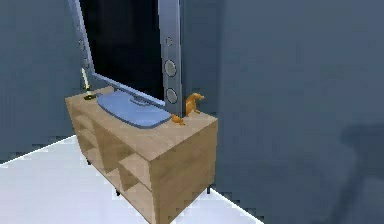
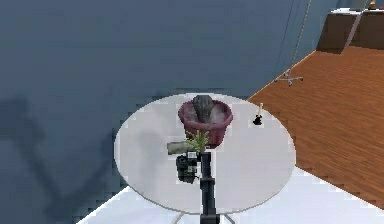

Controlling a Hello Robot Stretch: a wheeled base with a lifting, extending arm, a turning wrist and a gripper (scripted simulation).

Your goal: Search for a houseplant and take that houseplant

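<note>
A houseplant [image 2: 206, 118] in a dark red bowl-shaped pot stands on a round white table [image 2: 150, 150] in the arm side view, with a grey lump inside it and a few green leaves at its near rim. The dark arm rises from the bottom edge up to the pot. The gripper [image 2: 190, 147] sits at the pot's near side, among the leaves. I cannot tell whether it holds anything.
A small black object [image 2: 257, 121] lies on the table right of the pot. Beyond it is wooden floor, with brown furniture [image 2: 350, 30] at the far right. The forward view has a wooden stand [image 1: 150, 140] with a television [image 1: 125, 50], a small orange figure [image 1: 187, 105] and a blue wall.
</note>
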